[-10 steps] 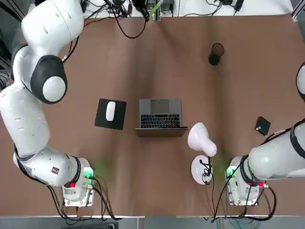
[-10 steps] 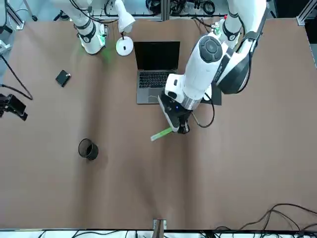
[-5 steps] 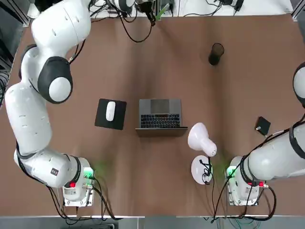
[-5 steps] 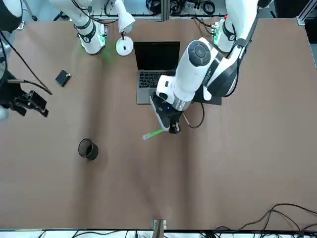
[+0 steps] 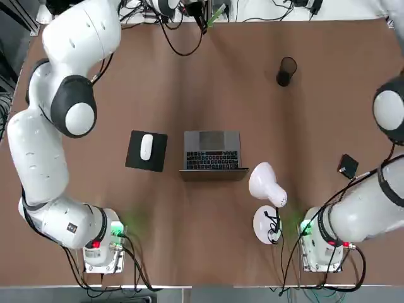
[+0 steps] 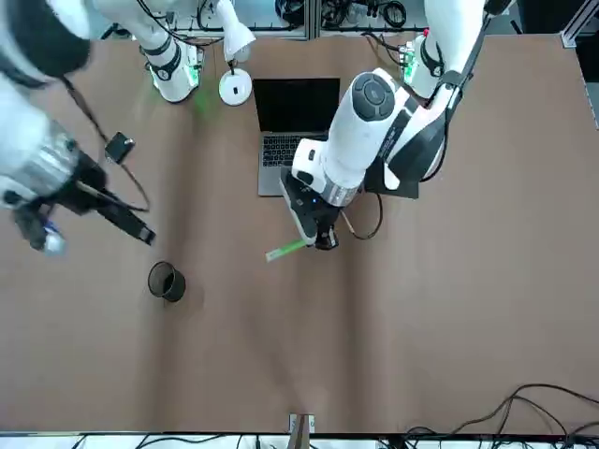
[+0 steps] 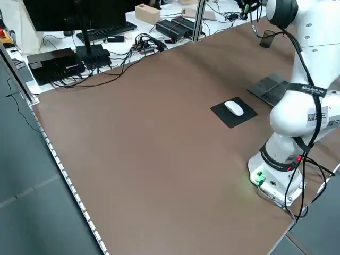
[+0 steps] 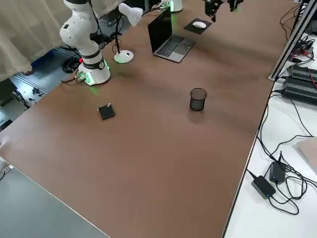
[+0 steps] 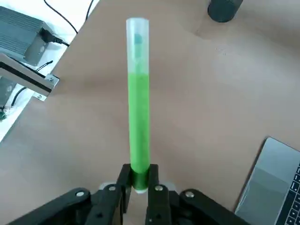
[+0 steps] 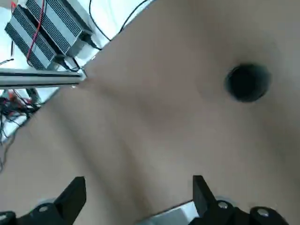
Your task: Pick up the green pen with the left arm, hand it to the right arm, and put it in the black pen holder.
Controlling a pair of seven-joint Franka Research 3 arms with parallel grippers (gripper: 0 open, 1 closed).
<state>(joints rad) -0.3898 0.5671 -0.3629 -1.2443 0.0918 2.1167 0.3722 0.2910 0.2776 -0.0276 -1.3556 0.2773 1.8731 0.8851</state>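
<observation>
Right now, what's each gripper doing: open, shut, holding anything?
Left gripper: shut on the green pen, held above the table.
Right gripper: open, holding nothing.

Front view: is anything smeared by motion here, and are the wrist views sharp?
Front view: the right gripper and its arm are smeared, while the left gripper holding the green pen is crisp. Left wrist view: the pen is sharp. Right wrist view: soft all over, the black pen holder a blurred dark blob.

Table: a broad brown tabletop (image 7: 133, 138) fills the workspace, edged by an aluminium rail (image 7: 64, 175).
Floor: grey flooring (image 7: 32, 212) lies beside it.
Side bench: a white surface (image 8: 277, 163) carries black cables and a power adapter (image 8: 262, 186).
Curtain: beige drapes (image 8: 29, 29) hang behind.
</observation>
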